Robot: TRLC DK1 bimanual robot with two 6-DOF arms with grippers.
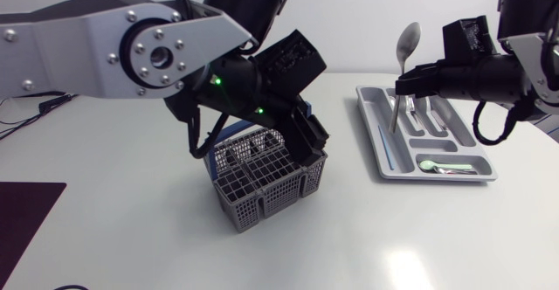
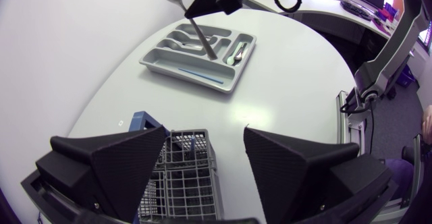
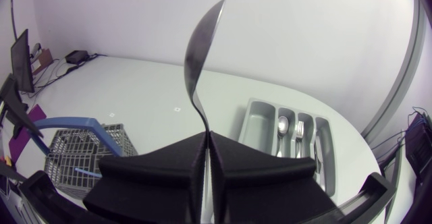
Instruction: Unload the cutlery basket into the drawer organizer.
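Note:
The grey cutlery basket (image 1: 262,204) with a blue handle (image 2: 144,122) stands mid-table. My left gripper (image 1: 307,143) hangs just over its far right corner, open (image 2: 206,163), nothing between the fingers; the basket grid (image 2: 179,183) shows below them. The grey drawer organizer (image 1: 370,131) lies at the right. Above its left compartments my right gripper (image 1: 403,85) is shut (image 3: 206,158) on a metal spoon (image 1: 407,44), held upright with its bowl up (image 3: 202,55). The left wrist view also shows the spoon (image 2: 196,27) above the organizer (image 2: 177,74).
The organizer (image 3: 251,116) holds a spoon, a fork (image 3: 299,131), a green-handled piece (image 1: 437,165) in its front compartment and a blue piece (image 2: 201,74) in the long one. A dark mat (image 1: 26,220) lies at the table's front left. The basket (image 3: 81,153) has several small cells.

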